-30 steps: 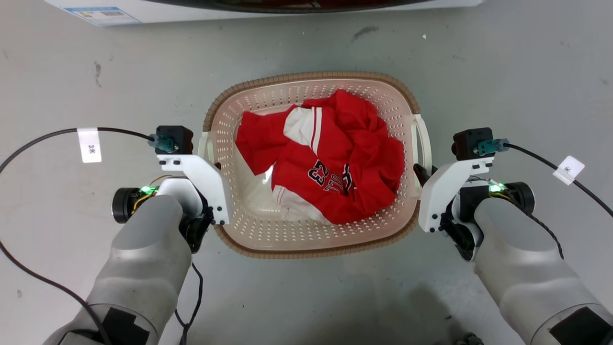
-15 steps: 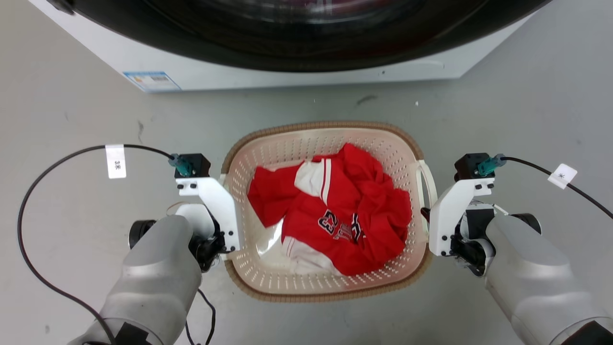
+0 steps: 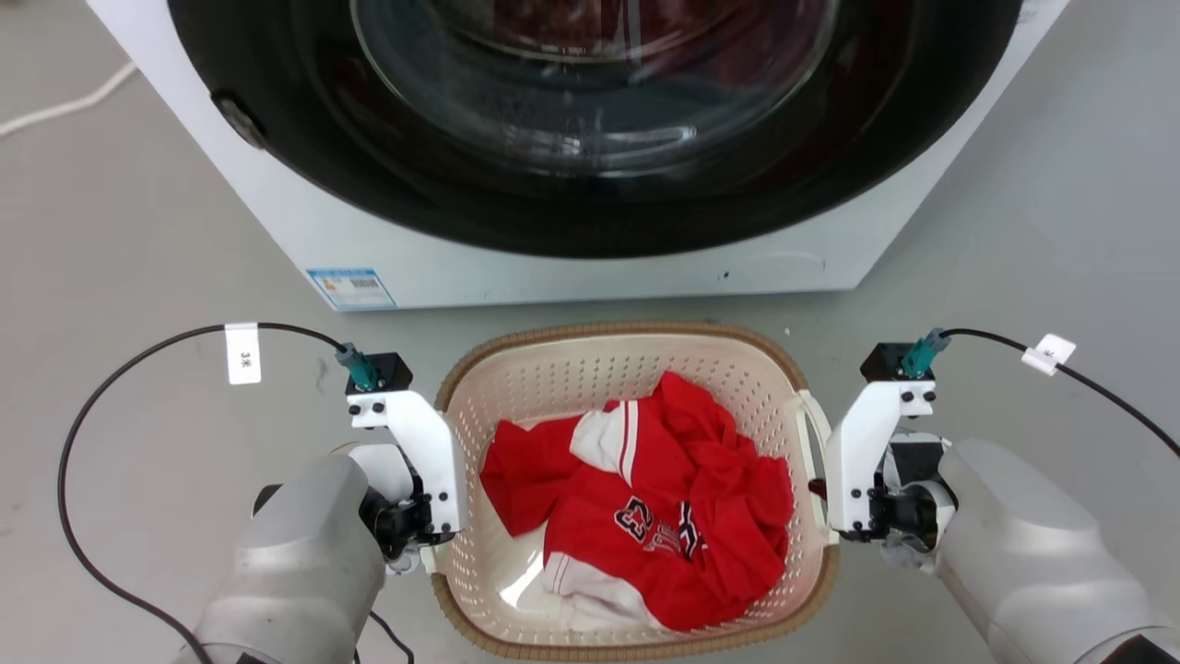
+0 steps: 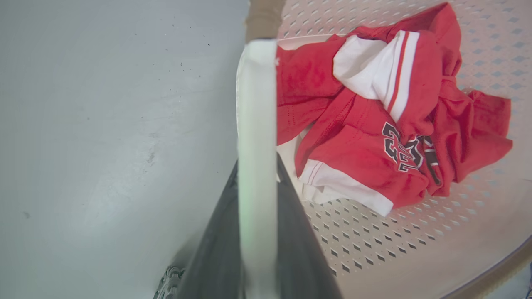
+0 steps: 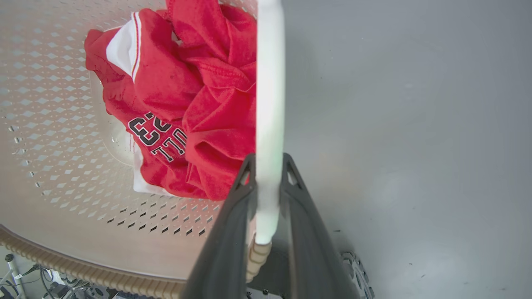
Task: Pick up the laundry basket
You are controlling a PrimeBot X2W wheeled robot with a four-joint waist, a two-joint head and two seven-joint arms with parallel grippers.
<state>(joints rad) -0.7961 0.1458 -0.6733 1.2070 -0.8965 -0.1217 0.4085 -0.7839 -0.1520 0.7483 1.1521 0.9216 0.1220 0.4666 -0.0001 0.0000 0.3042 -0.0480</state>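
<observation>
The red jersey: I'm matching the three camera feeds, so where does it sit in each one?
Head view: red jersey lower centre, inside the laundry basket.
Left wrist view: upper right, on the perforated basket floor.
Right wrist view: upper left, against the perforated wall.
Shared landmark: its 23 print.

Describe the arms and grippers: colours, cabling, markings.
The left forearm and right forearm are smooth pale grey shells. Each wrist carries a white angled bracket topped by a black camera block with a teal plug. Black cables bear white tags. The left gripper and right gripper have dark tapering fingers.
</observation>
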